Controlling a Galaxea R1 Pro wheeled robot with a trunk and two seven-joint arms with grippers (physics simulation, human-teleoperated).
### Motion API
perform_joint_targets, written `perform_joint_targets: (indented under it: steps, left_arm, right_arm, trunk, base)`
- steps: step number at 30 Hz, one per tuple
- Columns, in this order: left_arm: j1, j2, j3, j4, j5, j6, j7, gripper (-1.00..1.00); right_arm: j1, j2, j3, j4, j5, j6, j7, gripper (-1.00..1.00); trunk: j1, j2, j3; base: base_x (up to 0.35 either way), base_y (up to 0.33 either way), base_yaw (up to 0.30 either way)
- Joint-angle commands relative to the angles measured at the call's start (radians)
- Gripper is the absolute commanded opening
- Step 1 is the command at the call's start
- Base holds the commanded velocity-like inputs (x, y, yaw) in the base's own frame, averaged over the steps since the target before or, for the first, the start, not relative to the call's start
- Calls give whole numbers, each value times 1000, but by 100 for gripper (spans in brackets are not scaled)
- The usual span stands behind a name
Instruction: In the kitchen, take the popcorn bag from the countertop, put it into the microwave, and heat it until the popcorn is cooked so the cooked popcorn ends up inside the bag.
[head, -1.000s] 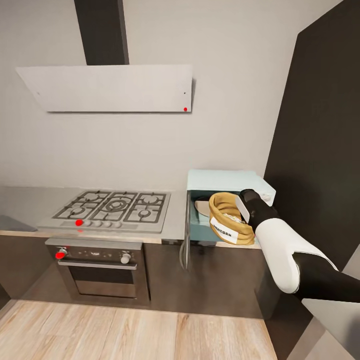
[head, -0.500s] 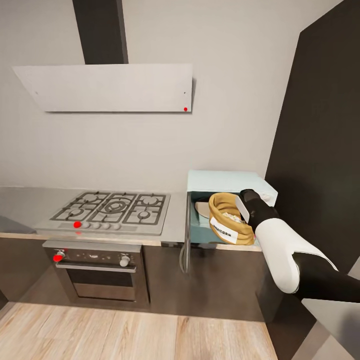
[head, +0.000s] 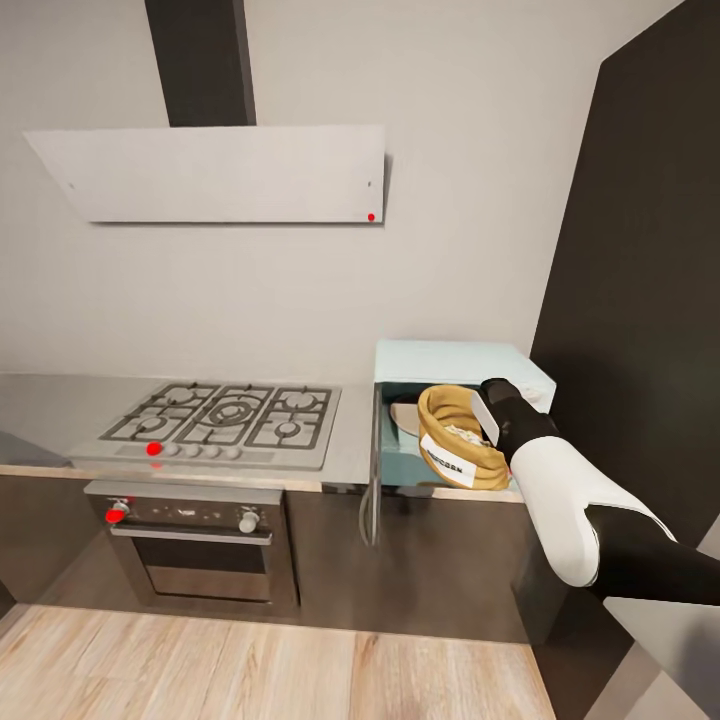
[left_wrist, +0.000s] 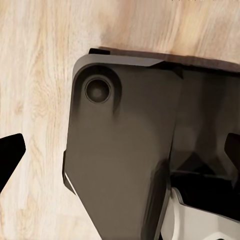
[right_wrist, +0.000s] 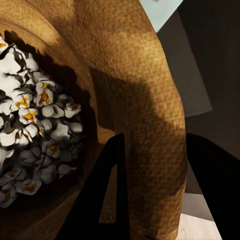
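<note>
The pale mint microwave (head: 452, 360) stands on the grey countertop (head: 60, 400) with its door (head: 373, 470) swung open to the left. The tan popcorn bag (head: 455, 442) sits tilted in the mouth of the cavity, white label facing out. My right gripper (head: 490, 415) is shut on its rolled rim. In the right wrist view the woven rim (right_wrist: 145, 100) runs between the dark fingers (right_wrist: 107, 200), and white popped kernels (right_wrist: 35, 130) fill the bag. My left gripper (left_wrist: 120, 150) hangs open over the wood floor and the robot's dark base (left_wrist: 125, 165).
A gas hob (head: 225, 415) lies left of the microwave, above a steel oven (head: 195, 540) with a grey hood (head: 220, 175) overhead. A tall dark cabinet (head: 640, 300) rises close on the right. Light plank floor (head: 250, 670) runs in front.
The head view has shifted slightly, so the camera moved. The bag and the right gripper hold the same place at the microwave's mouth.
</note>
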Motion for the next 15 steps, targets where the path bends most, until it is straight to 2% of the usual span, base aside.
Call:
perform_joint_targets:
  steps: [1,15]
  left_arm:
    - [-1,0,5,1,1,-3,1,100]
    - [-1,0,21,1,0,-3,2,100]
  right_arm:
    - [-1,1,-8,-1,10,5,3,-100]
    - [-1,2,-8,-1,11,5,3,-100]
  trunk:
    - [4,-9,-5]
    - [58,-107,-49]
  base:
    - [0,0,0]
    - [0,0,0]
